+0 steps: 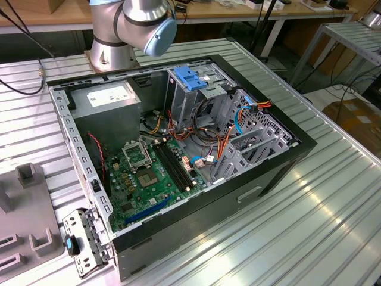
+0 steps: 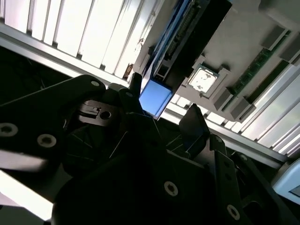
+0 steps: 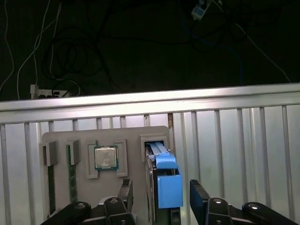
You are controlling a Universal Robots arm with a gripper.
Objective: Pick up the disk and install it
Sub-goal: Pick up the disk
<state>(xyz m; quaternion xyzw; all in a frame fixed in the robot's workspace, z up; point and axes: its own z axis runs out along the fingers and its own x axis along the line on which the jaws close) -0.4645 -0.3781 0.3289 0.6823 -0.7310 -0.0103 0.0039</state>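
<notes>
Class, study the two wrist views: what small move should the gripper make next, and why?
Probably close the gripper on the disk. Its fingers stand open on either side of the disk, with a gap showing on each side, while the disk stands on edge in its slot in the grey holder.

Arm point(image 1: 140, 24) folded close above mount; jaws spread apart.

Open PC case point(image 1: 178, 235) on ribbed metal worktop point(image 1: 315, 226): mobo point(image 1: 140, 185), grey PSU point(image 1: 110, 107), blue latch point(image 1: 189, 77) atop cage. Grey tray point(image 3: 133, 133) w/ CPU point(image 3: 105, 157).
</notes>
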